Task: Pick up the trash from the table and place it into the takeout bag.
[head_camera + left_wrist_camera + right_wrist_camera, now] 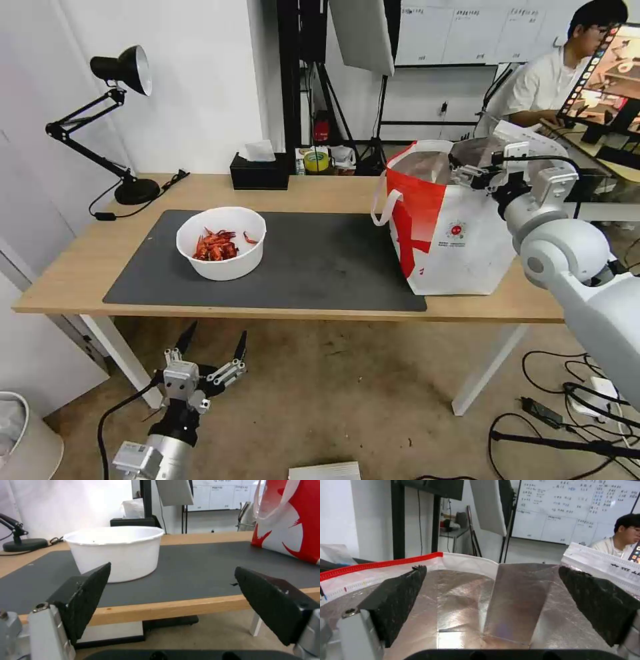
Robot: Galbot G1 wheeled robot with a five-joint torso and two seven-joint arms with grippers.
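The right gripper (475, 168) hangs over the open mouth of the takeout bag (453, 233), at about 2 o'clock in the head view, with the arm reaching up from 4 o'clock. In the right wrist view its black fingers (398, 597) are spread wide, nothing between them, with the silver foil lining (493, 600) below them. The left gripper (212, 343) sits low at 7 o'clock, below the counter's front edge and over the floor, pointing up toward the counter (320, 190). Its fingers (86, 597) are also spread apart and empty, and the left wrist view looks level across the counter top.

The counter is light wood on white legs, with a dark grey mat (320, 260) covering its middle. A black desk lamp (120, 120) stands at its far left corner and a black tissue box (259, 172) near the back edge. Cables lie on the floor at 4 o'clock.

The white round bowl (221, 243) stands on the mat's left part, at 9 o'clock from the picture's centre, well apart from the bag. It holds red crayfish shells (215, 247) heaped on its left side. The bag stands upright on the mat's right end, white with a red side, a white handle and a small red round logo (456, 230).
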